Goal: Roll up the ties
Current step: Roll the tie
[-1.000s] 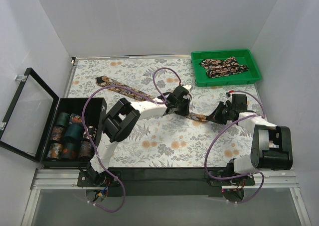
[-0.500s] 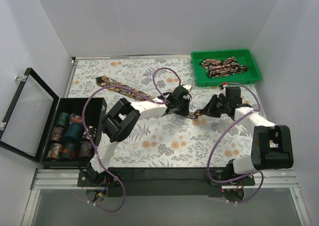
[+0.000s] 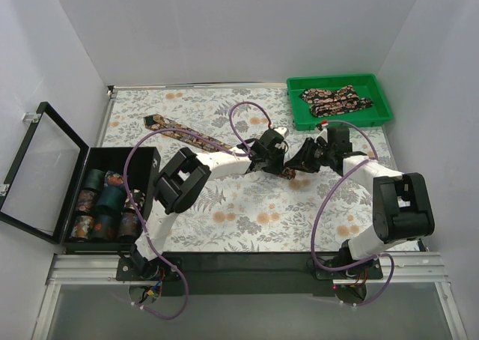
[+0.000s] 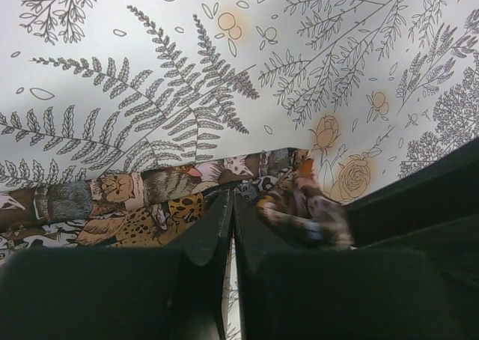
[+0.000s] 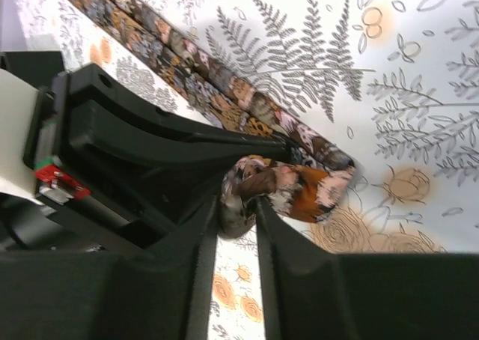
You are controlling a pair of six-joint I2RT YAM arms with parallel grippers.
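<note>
A dark paisley tie [image 3: 187,135] lies diagonally on the fern-patterned cloth, from the far left to the centre. My left gripper [image 3: 277,162] is shut, its tips resting on the tie [image 4: 142,198] near its near end; the left wrist view shows its jaws [image 4: 233,199] closed to a thin slit. My right gripper [image 3: 299,162] sits just right of it, partly open around the tie's end [image 5: 299,190], which is folded back over the strip [image 5: 194,59]. In the right wrist view the fabric sits between my right gripper's fingers [image 5: 238,205]. More ties [image 3: 333,100] lie in the green tray.
The green tray [image 3: 378,119] stands at the back right. An open black box [image 3: 150,156] at the left holds several rolled ties [image 3: 105,201]; its lid [image 3: 41,171] lies open to the left. White walls enclose the table.
My right gripper has moved left toward the left gripper, carrying the tie's end and folding it back over the strip. The left arm has stayed in place.
</note>
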